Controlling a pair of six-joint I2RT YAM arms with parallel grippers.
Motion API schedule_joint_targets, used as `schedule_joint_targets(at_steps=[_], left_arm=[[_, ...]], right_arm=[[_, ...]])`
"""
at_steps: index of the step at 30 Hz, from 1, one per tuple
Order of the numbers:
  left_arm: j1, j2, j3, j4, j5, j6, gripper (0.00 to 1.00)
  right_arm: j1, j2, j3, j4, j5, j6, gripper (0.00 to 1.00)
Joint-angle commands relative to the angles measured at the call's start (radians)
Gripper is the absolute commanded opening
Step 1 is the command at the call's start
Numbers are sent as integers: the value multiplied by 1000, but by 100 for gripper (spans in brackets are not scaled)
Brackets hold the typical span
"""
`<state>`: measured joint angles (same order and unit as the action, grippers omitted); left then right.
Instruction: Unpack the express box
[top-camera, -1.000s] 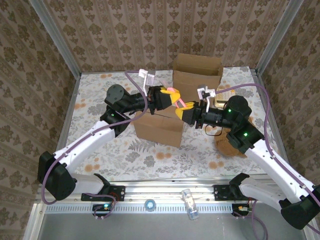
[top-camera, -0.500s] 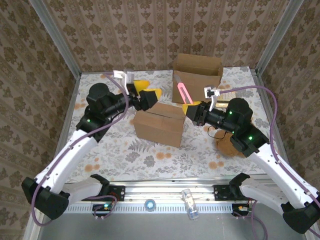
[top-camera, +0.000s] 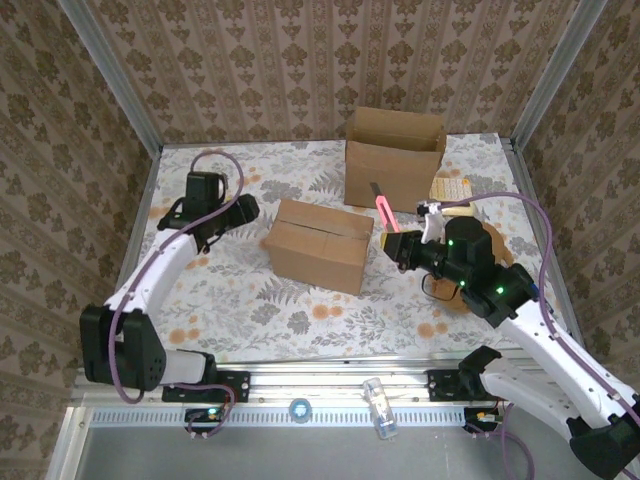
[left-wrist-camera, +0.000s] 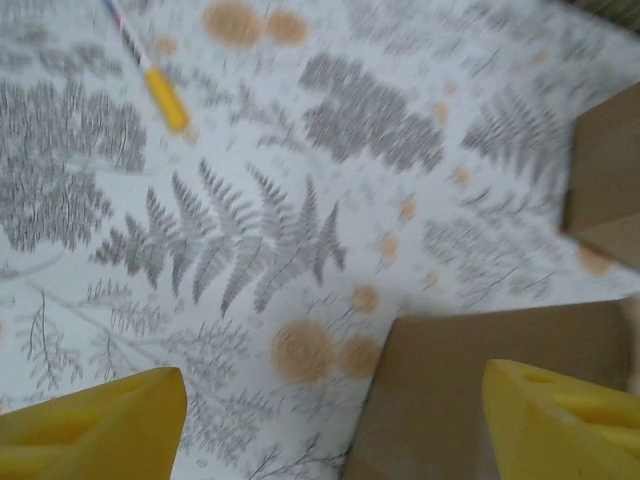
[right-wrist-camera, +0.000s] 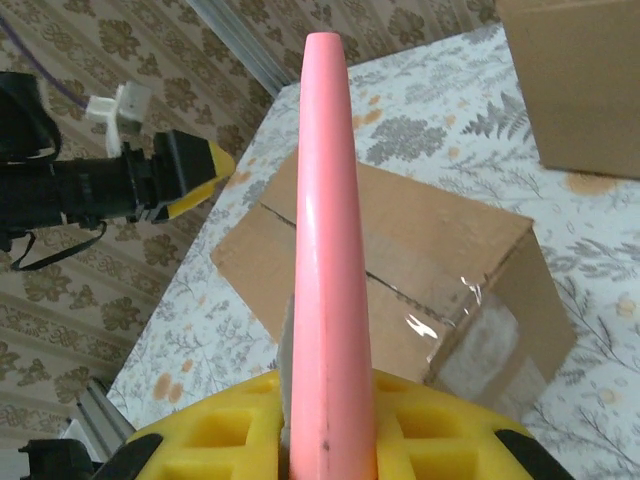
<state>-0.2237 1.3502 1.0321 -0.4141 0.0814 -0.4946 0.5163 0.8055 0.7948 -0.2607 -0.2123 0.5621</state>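
The express box (top-camera: 318, 243) is a brown carton, shut and sealed with clear tape, lying in the middle of the table. My right gripper (top-camera: 396, 240) is off its right end, shut on a pink cutter (top-camera: 383, 208) that points up and away; in the right wrist view the cutter (right-wrist-camera: 328, 250) stands between the yellow fingers (right-wrist-camera: 230, 430) with the taped box (right-wrist-camera: 400, 270) behind it. My left gripper (top-camera: 240, 210) is left of the box, apart from it. Its yellow fingers (left-wrist-camera: 100, 425) stand wide open over the cloth by a corner of the box (left-wrist-camera: 480, 390).
A second carton (top-camera: 393, 155), open at the top, stands at the back right. A pale calculator (top-camera: 450, 188) lies beside it, and a brown object (top-camera: 455, 295) sits under my right arm. A thin stick with a yellow end (left-wrist-camera: 160, 90) lies on the cloth at the left.
My left gripper let go above the box, opened and drew back to the left. My right gripper moved back to the right of the box, keeping the pink cutter.
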Motion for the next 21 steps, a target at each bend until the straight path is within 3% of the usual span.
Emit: schedule_joint_targets(at_steps=[1,9,14,17,21], left_arm=[[0,14,-21,-16,-21,-20,76],[-12,-78,-139,136,61,-52,78],[-18,-187,-218,353,132,-79,99],[-60,-192,-219,429,159,-32,100],[-171,-143,-149,386,85,101,100]], right_arm=[[-10,-53,-30,-51,13,51,0],[-71,-122,-98,-58,-49,87,0],[-112,-123,-123,-30,-96,98,0],[-125,-119,-135,-11,-114,101,0],[-136,-106,-138,-3,-131,99,0]])
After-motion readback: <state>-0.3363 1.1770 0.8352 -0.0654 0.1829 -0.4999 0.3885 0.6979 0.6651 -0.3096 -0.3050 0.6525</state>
